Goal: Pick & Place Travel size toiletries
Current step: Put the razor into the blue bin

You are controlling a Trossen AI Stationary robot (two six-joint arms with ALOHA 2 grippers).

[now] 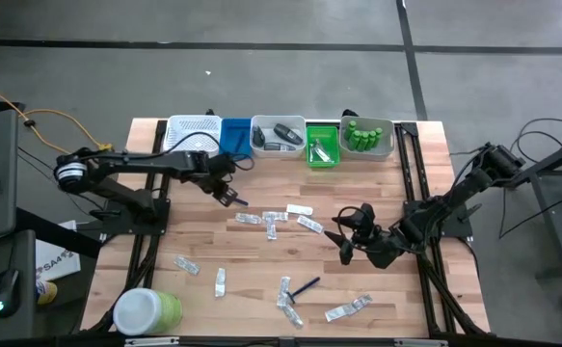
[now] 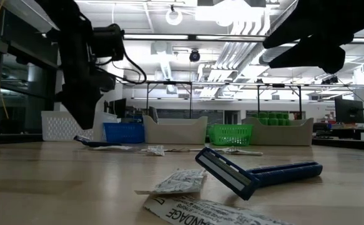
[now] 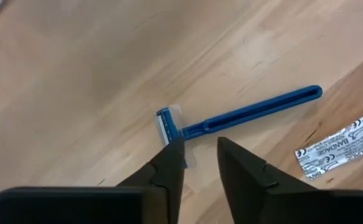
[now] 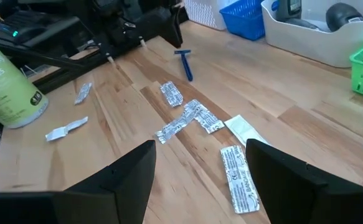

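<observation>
A blue razor (image 3: pixel 243 112) lies flat on the wooden table, with its head (image 3: pixel 169 124) toward my left gripper (image 3: pixel 197 146). That gripper is open and hovers just above the razor's head (image 1: pixel 239 200); the low view shows a small gap under its fingers (image 2: pixel 82 122). A second blue razor (image 1: pixel 306 286) lies near the front, close to the low camera (image 2: pixel 263 175). Silvery sachets (image 1: pixel 271 220) are scattered mid-table. My right gripper (image 1: pixel 342 237) is open above the table's right half, with sachets (image 4: pixel 193 118) ahead of it.
Along the far edge stand a white tray (image 1: pixel 192 133), a blue tray (image 1: pixel 233 135), a tray of dark pieces (image 1: pixel 278 136), a green tray (image 1: pixel 322 145) and a tray of green bottles (image 1: pixel 367 136). A big green jar (image 1: pixel 147 310) stands at the near left corner.
</observation>
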